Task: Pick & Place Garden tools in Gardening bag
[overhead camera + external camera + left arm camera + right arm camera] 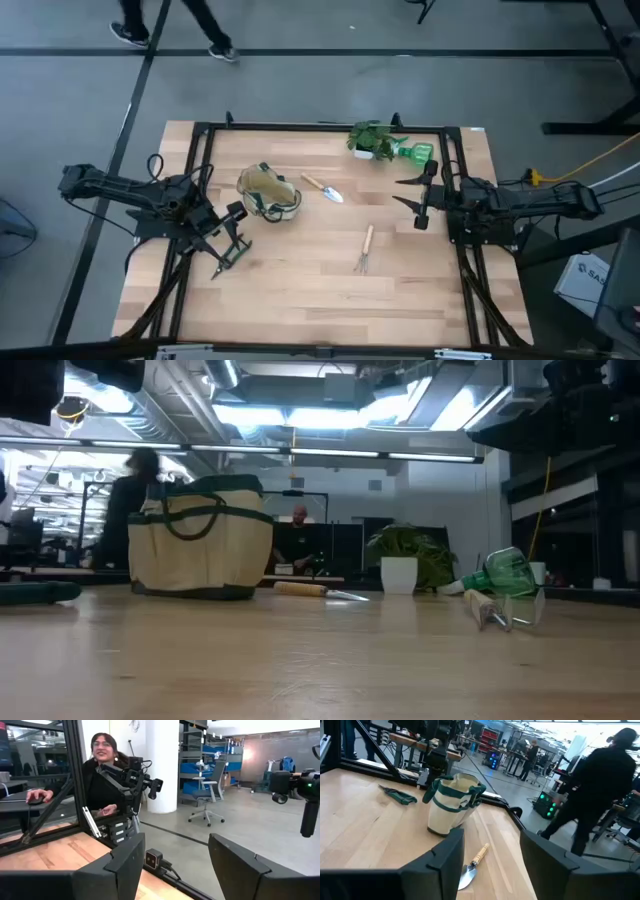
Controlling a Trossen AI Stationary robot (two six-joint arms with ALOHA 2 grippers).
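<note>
While nothing is yet packed, risks stand as follows.

High view: gardening bag [268,193] left of centre; trowel [323,188] just to its right; hand fork [365,248] lower centre; green plastic tool [414,153] upper right beside potted plant [371,139]. Left gripper [229,243], jaws part open, empty, lower left. Right gripper [417,203], jaws apart, empty, right of centre. Hazard: plant snagged when reaching the green tool.

Low view: bag upright at left. Hazard: soft bag toppling if nudged.

Left wrist view: fingers [125,862] spread, nothing between.

Right wrist view: trowel lower centre, near bag. Hazard: blade slipping from grasp.
</note>
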